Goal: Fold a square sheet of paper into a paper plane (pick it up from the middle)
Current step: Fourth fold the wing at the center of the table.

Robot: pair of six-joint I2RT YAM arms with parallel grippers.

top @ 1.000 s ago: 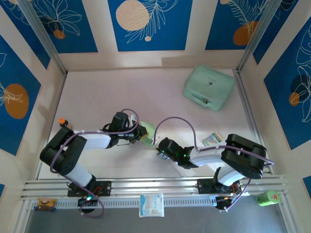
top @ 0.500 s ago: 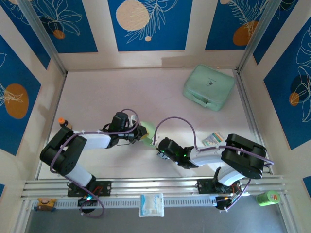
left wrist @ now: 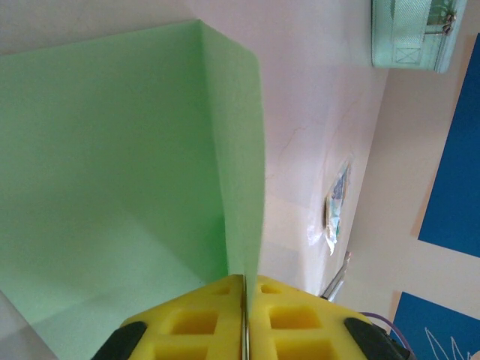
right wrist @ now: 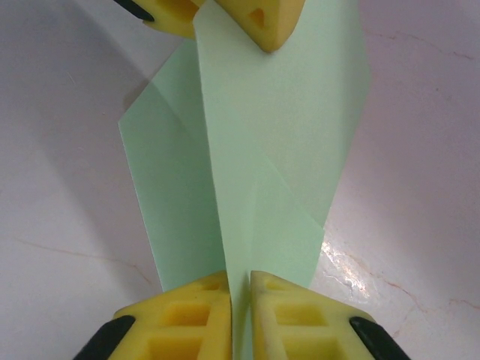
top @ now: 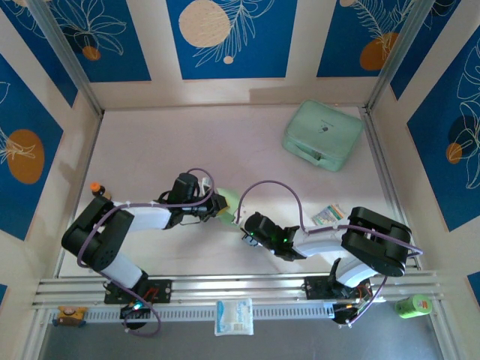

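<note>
The left end effector (left wrist: 244,291) has its yellow foam pads pressed together on the edge of a thin light-green sheet of paper (left wrist: 112,150). From that pinch a sharp crease runs away from the camera, with a broad panel spreading to one side and a narrow flap seen nearly edge-on. The right end effector (right wrist: 240,289) is still closing on the sheet, its pads around the opposite end with a small gap between them. In the right wrist view the sheet stretches from those pads to the other arm's yellow pads at the top of the picture, with a diagonal folded flap showing on its surface and a soft shadow beneath it. Whether its lower edges touch the pale pink counter (top: 172,142) I cannot tell. From above, the two end effectors face each other near the middle of the counter, somewhat toward the arms' bases, with the sheet spanning the short gap between them. A white-and-blue printed packet (top: 328,215) lies to the right, beside the right arm's elbow. A mint-green rounded case (top: 322,135) sits well apart in the far right corner.
</note>
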